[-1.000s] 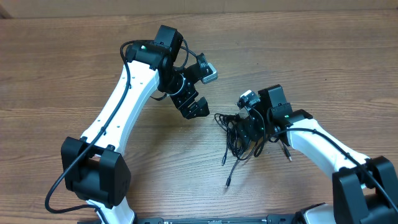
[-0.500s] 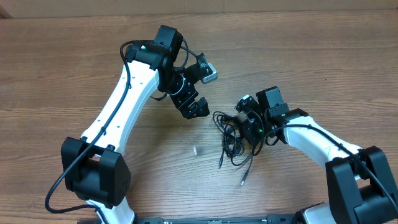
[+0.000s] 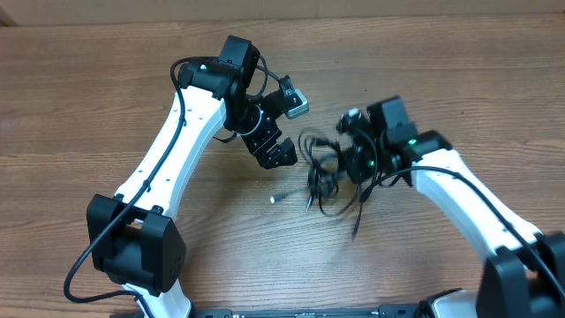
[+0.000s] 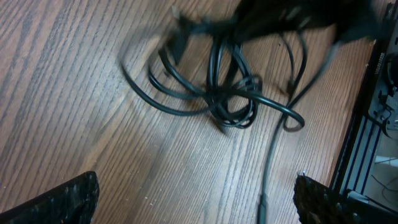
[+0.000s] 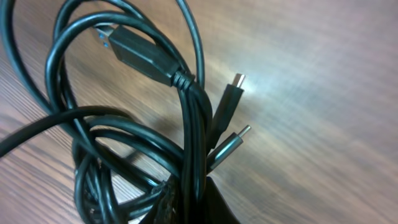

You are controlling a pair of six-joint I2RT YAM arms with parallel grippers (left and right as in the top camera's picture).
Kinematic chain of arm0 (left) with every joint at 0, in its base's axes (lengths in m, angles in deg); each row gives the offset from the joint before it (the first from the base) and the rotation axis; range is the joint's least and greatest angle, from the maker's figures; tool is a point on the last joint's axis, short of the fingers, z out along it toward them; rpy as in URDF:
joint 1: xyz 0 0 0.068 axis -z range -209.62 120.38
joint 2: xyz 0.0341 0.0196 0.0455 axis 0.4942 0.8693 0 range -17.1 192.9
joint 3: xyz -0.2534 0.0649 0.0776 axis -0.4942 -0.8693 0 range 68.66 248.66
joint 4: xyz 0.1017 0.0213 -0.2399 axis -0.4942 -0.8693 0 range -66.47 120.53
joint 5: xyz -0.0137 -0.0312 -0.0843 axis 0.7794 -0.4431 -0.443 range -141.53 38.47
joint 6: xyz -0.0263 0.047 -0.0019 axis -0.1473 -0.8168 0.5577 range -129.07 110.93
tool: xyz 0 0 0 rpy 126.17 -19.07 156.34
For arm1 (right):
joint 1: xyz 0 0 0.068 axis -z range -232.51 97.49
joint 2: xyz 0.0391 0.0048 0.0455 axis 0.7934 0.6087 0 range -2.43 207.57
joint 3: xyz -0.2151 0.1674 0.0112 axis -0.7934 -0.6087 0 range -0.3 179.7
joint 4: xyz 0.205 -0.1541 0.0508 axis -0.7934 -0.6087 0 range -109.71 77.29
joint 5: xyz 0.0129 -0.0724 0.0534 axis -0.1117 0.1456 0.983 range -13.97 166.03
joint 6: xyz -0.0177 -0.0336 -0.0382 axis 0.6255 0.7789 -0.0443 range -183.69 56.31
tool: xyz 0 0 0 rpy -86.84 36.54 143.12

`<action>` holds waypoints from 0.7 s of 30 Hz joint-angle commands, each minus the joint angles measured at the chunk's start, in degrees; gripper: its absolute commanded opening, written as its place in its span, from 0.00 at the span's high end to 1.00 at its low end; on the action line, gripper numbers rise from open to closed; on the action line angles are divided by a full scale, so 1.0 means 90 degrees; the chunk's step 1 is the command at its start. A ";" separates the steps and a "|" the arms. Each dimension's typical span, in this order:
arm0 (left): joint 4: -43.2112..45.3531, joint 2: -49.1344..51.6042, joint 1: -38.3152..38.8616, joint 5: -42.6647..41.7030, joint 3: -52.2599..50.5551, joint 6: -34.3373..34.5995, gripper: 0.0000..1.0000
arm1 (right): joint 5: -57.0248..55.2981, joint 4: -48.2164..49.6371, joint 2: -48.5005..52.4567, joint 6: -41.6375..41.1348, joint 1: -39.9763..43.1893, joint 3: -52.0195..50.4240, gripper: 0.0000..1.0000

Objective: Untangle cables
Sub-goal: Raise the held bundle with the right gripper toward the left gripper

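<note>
We work over the brown wood-grain table [image 3: 441, 53]. The step in hand, as we judge it, is lifting the knot with the white right arm [image 3: 459, 193] so the white left arm [image 3: 190, 132] can pick a strand. To do it well, we should raise the bundle gently so the loops slide instead of cinching. We should then bring the left gripper [image 3: 275, 152] onto one single strand near a free end and draw it away from the knot, not across it.

That left gripper stands spread wide and empty. In its wrist view its dark fingertips [image 4: 62, 199] sit in the lower corners with a thin cable end between them. The right gripper [image 3: 355, 165] is clenched on the tangle of thin black cables [image 3: 322, 172]. In the right wrist view, strands run down into its dark finger at bottom centre.

The cables sit right of centre in the overhead view, just left of the right gripper and near the left gripper but apart from it. In the left wrist view they fill the upper centre, blurred at the top.

Close up we see a rectangular black plug [image 5: 140, 53] at upper left and two slim silvery-tipped plugs [image 5: 225, 104] at centre. A small pale tip [image 3: 274, 198] lies below the left gripper, and we cannot tell whether it joins a cable.
</note>
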 commanded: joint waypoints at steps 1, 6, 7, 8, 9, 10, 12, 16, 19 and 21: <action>0.0000 0.0041 0.0005 0.0012 0.0168 0.0036 0.00 | -0.0204 -0.0277 -0.0551 -0.0044 -0.0015 0.0770 0.96; -0.0002 0.0041 0.0005 0.0012 0.0168 0.0036 0.00 | -0.0440 -0.0692 -0.1001 -0.0041 -0.0012 0.1404 0.96; 0.0000 0.0041 0.0005 0.0012 0.0168 0.0036 0.00 | -0.0440 -0.0712 -0.1117 -0.0041 -0.0012 0.1472 0.96; 0.0000 0.0041 0.0005 0.0012 0.0168 0.0036 0.01 | -0.0440 -0.0707 -0.1214 -0.0039 -0.0012 0.1503 0.96; 0.0000 0.0041 0.0005 0.0012 0.0168 0.0036 0.00 | -0.0444 -0.0702 -0.1333 -0.0015 -0.0012 0.1525 0.96; 0.0000 0.0041 0.0005 0.0012 0.0168 0.0036 0.00 | -0.0488 -0.0680 -0.1462 -0.0017 -0.0012 0.1528 0.96; 0.0000 0.0041 0.0005 0.0012 0.0168 0.0039 0.00 | -0.0590 -0.0678 -0.1688 -0.0017 -0.0012 0.1528 0.96; 0.0000 0.0041 0.0005 0.0012 0.0168 0.0036 0.00 | -0.0789 -0.0687 -0.2108 -0.0017 -0.0012 0.1528 0.96; 0.0000 0.0041 0.0005 0.0012 0.0168 0.0036 0.00 | -0.1103 -0.0685 -0.2368 -0.0015 -0.0012 0.1528 0.96; 0.0000 0.0041 0.0005 0.0012 0.0168 0.0036 0.00 | -0.1251 -0.0687 -0.2484 -0.0015 -0.0012 0.1528 0.96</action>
